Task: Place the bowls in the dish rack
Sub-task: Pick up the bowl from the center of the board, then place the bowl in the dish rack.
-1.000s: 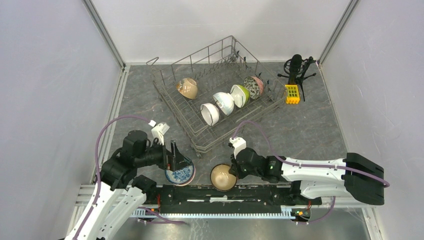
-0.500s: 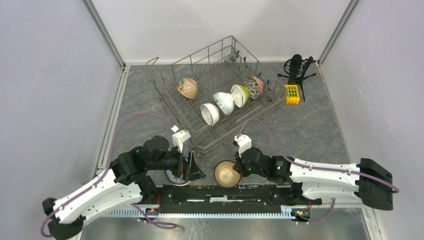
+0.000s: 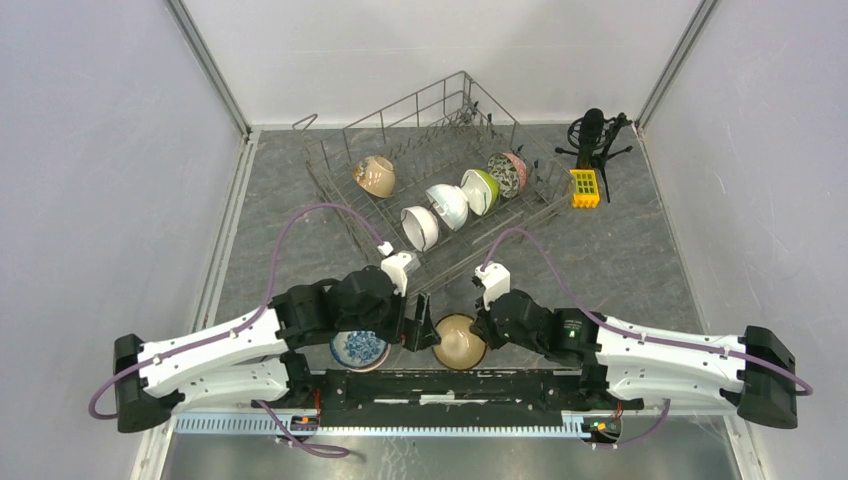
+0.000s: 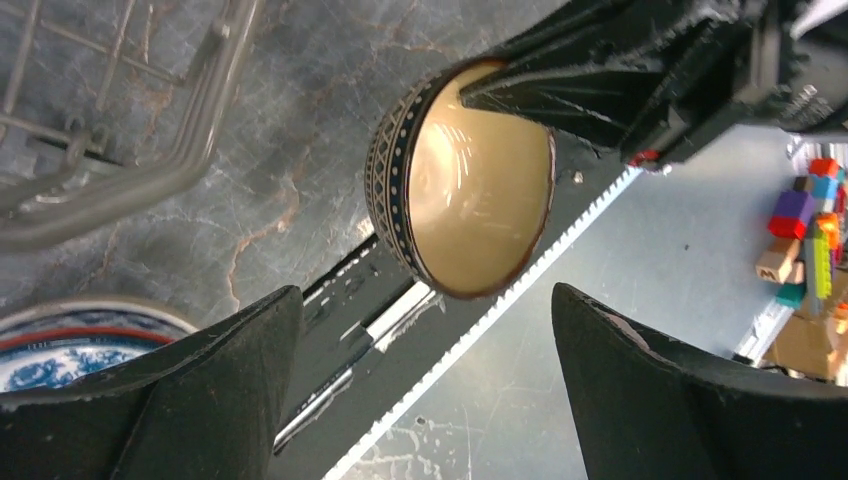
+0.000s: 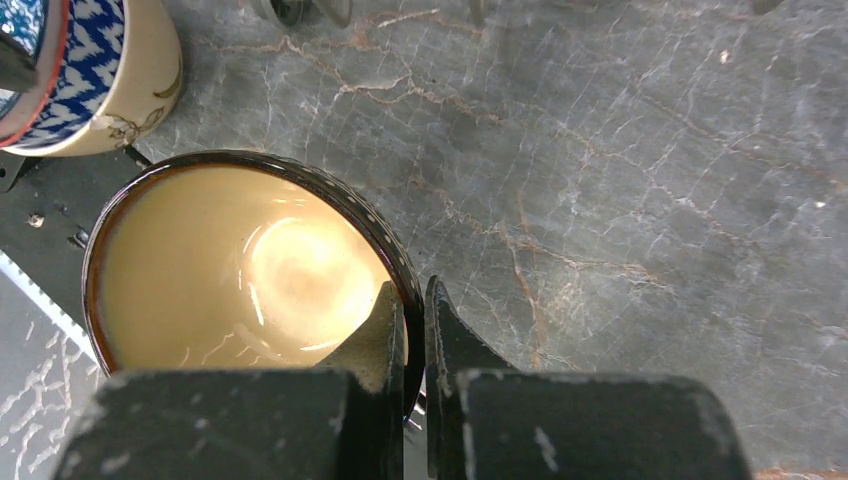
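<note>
Black fingers of the right claw (image 5: 415, 300) were pressed almost together on the rim of the tan bowl (image 5: 240, 270), one finger inside and one outside. The bowl hung tipped on its edge over the middle of the counter's (image 3: 620, 260) near edge. Facing it from the left, the left claw (image 4: 425, 300) stood spread to its widest and held nothing, with the bowl's dark patterned outer wall turned toward its gap.

This looked like a pickup already made, with either a handover or a carry to the rack to follow. If a handover, the left claw would need to close on the rim clear of the right fingers before they let go.

Just beside the left claw, the blue-and-white bowl (image 3: 359, 349) sat upright by the near edge, partly under that arm and close enough to be knocked. Beyond both arms, the dish rack (image 3: 335, 190) lay skewed across the counter's middle and held five bowls (image 3: 447, 205) on edge between its tines. A microphone (image 3: 592, 135) and a yellow block (image 3: 584, 187) stood toward the far right corner, well apart.
</note>
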